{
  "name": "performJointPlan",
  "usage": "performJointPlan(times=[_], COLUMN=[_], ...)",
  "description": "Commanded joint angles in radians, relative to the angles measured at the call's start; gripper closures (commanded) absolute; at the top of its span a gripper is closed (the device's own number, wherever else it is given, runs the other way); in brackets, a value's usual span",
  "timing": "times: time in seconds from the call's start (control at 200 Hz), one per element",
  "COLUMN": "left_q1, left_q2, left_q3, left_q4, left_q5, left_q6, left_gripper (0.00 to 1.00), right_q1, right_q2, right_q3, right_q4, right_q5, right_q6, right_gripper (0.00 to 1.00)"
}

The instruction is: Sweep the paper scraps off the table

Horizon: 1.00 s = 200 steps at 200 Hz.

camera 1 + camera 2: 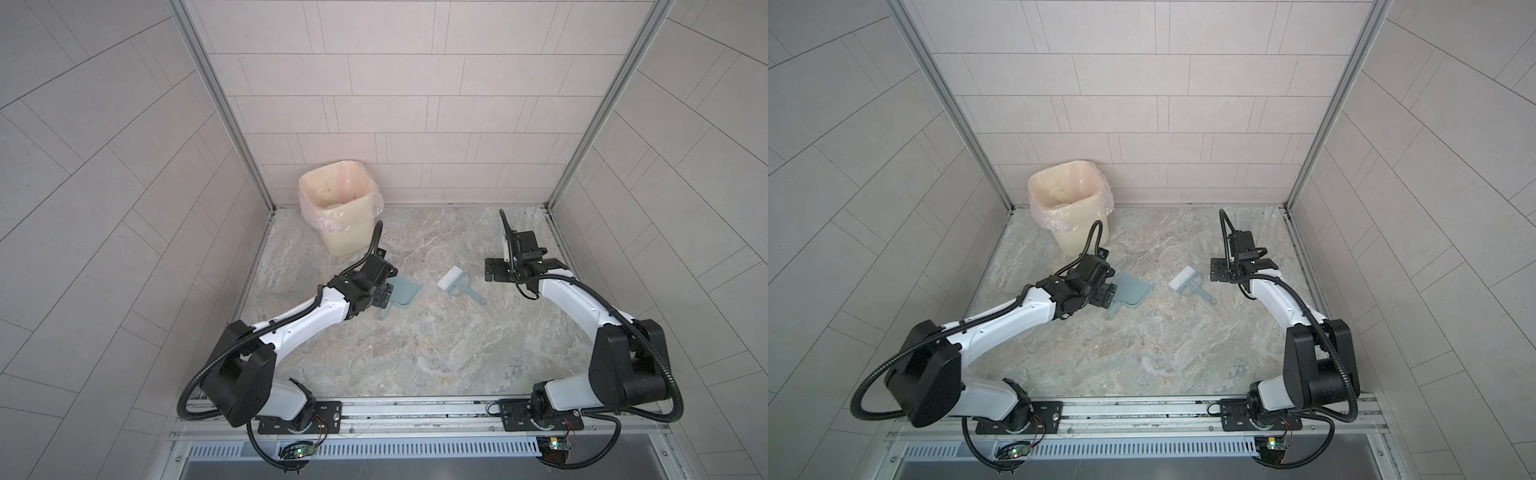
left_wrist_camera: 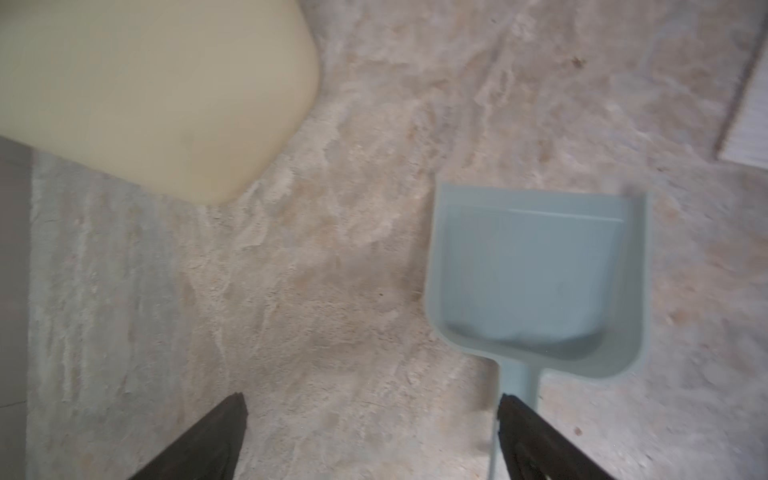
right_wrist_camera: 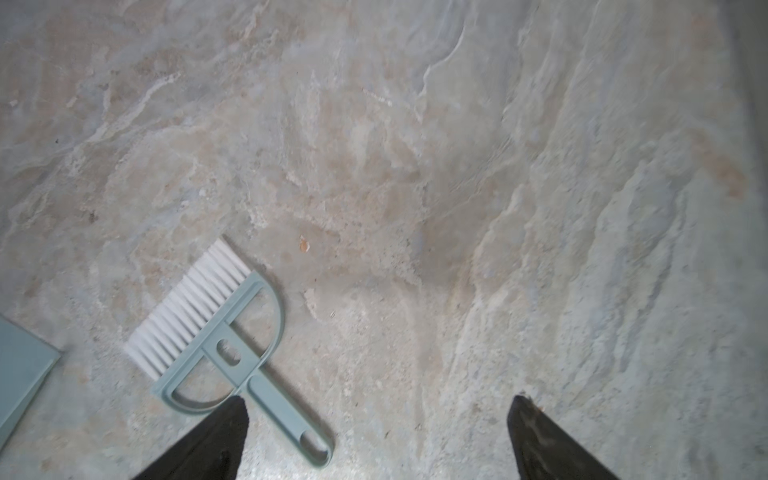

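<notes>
No paper scraps show on the marbled table (image 1: 415,353) in any view. The pale blue dustpan (image 1: 405,289) (image 1: 1133,291) (image 2: 536,274) lies flat left of centre. My left gripper (image 1: 385,296) (image 2: 372,401) hangs open just left of it. The pan's handle runs under one finger, and only bare table lies between the jaws. The white-bristled brush (image 1: 457,282) (image 1: 1187,282) (image 3: 208,328) lies right of centre. My right gripper (image 1: 494,270) (image 3: 376,401) is open to the right of the brush, holding nothing. The brush handle's end lies close to one of its fingers.
A cream bin (image 1: 345,237) (image 1: 1075,237) (image 2: 145,91) lined with a clear plastic bag stands at the back left corner, just behind my left wrist. Pale tiled walls and aluminium rails close the table on three sides. Both arm bases sit along the front rail.
</notes>
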<state>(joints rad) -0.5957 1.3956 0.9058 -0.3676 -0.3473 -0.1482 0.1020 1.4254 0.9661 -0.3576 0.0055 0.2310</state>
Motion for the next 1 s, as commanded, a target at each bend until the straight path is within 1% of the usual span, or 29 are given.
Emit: performJointPlan(times=[0.0,0.075,0.2,0.235,0.335,0.425,0.515,0.616,0.646,0.736,0.796,0.841,0.886,0.936,0.996], left_q1=[0.072,0.124,0.202,0.22,0.271,0.309,0.345,0.371,0.377,0.384,0.393,0.413,0.419,0.421,0.422], left_q2=[-0.054,-0.075,-0.085,-0.083,-0.075,-0.058,-0.049,-0.041,-0.037,-0.013,0.007,0.024,0.037,0.063,0.095], left_q3=[-0.066,-0.111,-0.173,-0.183,-0.229,-0.297,-0.365,-0.443,-0.455,-0.474,-0.495,-0.514,-0.52,-0.53,-0.551], left_q4=[0.102,0.19,0.333,0.366,0.489,0.658,0.811,0.986,1.014,1.07,1.145,1.21,1.215,1.258,1.319], left_q5=[-0.126,-0.171,-0.227,-0.245,-0.252,-0.273,-0.271,-0.23,-0.209,-0.198,-0.21,-0.183,-0.17,-0.174,-0.182], left_q6=[0.014,0.03,0.07,0.076,0.095,0.112,0.128,0.148,0.158,0.182,0.198,0.183,0.172,0.171,0.165], left_gripper=[0.0,0.0,0.0,0.0,0.0,0.0,0.0,0.0,0.0,0.0,0.0,0.0,0.0,0.0,0.0], right_q1=[0.019,0.019,0.021,0.02,0.019,0.018,0.015,-0.009,-0.017,-0.031,-0.031,-0.031,-0.027,-0.028,-0.026], right_q2=[-0.014,-0.016,-0.012,0.0,0.039,0.078,0.085,0.056,0.051,0.055,0.056,0.064,0.08,0.071,0.076], right_q3=[-0.05,-0.117,-0.25,-0.267,-0.304,-0.318,-0.362,-0.435,-0.457,-0.511,-0.532,-0.551,-0.571,-0.567,-0.571], right_q4=[0.171,0.292,0.548,0.588,0.688,0.734,0.798,0.884,0.919,1.022,1.055,1.09,1.149,1.123,1.138], right_q5=[0.186,0.225,0.229,0.226,0.203,0.198,0.191,0.172,0.167,0.154,0.155,0.156,0.155,0.156,0.162], right_q6=[-0.103,-0.131,-0.227,-0.239,-0.259,-0.265,-0.262,-0.24,-0.232,-0.223,-0.222,-0.223,-0.232,-0.227,-0.23], right_gripper=[0.01,0.01,0.01,0.01,0.01,0.01,0.01,0.01,0.0,0.0,0.01,0.0,0.01,0.01,0.01])
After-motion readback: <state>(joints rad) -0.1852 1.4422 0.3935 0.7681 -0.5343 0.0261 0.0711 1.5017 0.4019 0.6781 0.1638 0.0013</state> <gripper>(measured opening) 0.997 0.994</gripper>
